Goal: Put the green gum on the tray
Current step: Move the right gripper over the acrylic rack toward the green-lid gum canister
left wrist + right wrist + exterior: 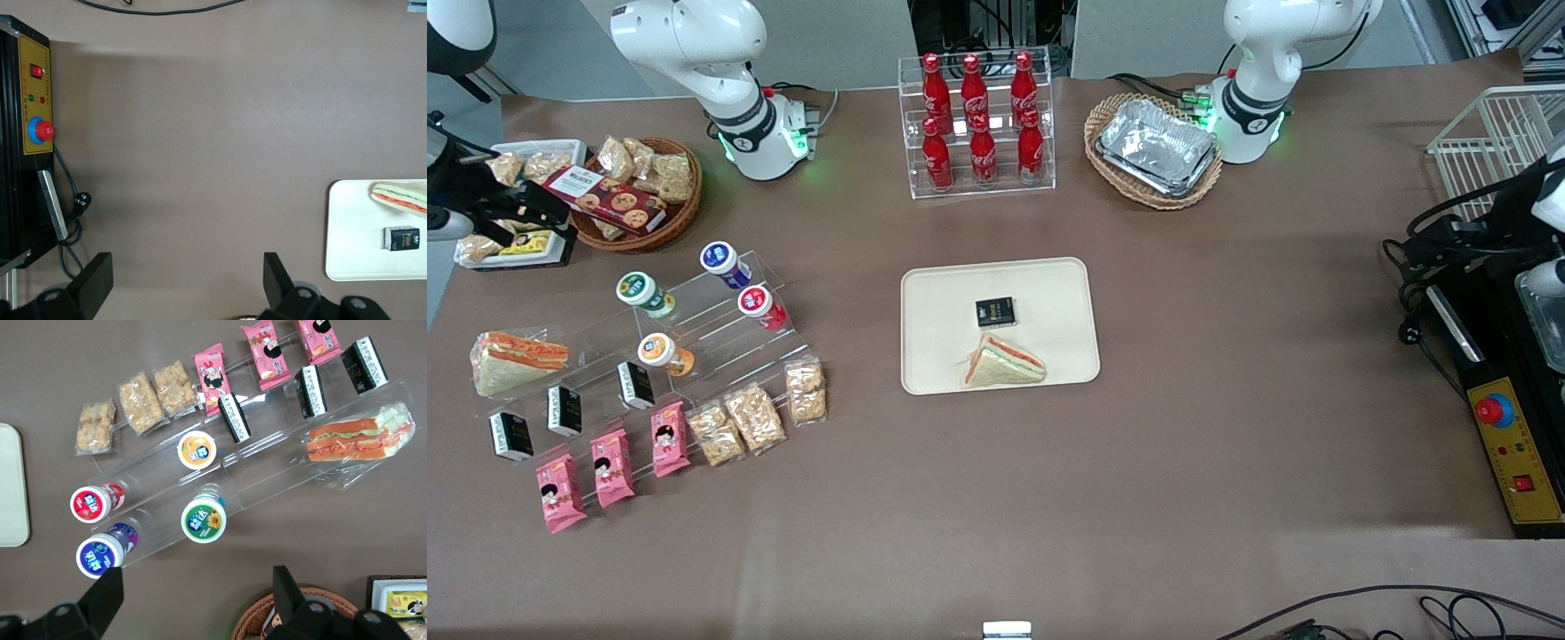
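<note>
hanging with its fingers spread wide and holding nothing, the gripper [193, 587] sits above the working arm's end of the table, near the clear rack [267, 453]. the green gum [203, 520] lies on that rack, beside the orange-lidded canister [197, 450]. the tray [925, 293], mid-table, holds a sandwich [1003, 363] and a black packet [995, 312].

tray [13, 487]: cut by frame edge | tool [193, 600]: fingertips only, body cropped

Brown table [1227, 400]: tray [934, 293], baskets, acrylic racks.
</note>
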You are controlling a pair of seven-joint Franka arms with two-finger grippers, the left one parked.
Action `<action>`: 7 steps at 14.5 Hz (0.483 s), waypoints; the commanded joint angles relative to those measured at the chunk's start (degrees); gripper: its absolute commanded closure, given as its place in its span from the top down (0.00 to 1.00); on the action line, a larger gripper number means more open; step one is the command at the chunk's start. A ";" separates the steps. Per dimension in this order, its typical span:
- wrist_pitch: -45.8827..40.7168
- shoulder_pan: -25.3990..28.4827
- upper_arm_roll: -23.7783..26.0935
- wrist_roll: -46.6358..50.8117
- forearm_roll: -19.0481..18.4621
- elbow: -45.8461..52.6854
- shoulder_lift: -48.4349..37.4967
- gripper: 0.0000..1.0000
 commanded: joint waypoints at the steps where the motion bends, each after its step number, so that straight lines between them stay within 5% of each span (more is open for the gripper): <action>1: 3.38 0.11 0.87 0.29 -1.96 -4.16 -1.94 1.00; 7: 10.13 0.20 1.31 0.38 -2.58 -8.81 -1.76 1.00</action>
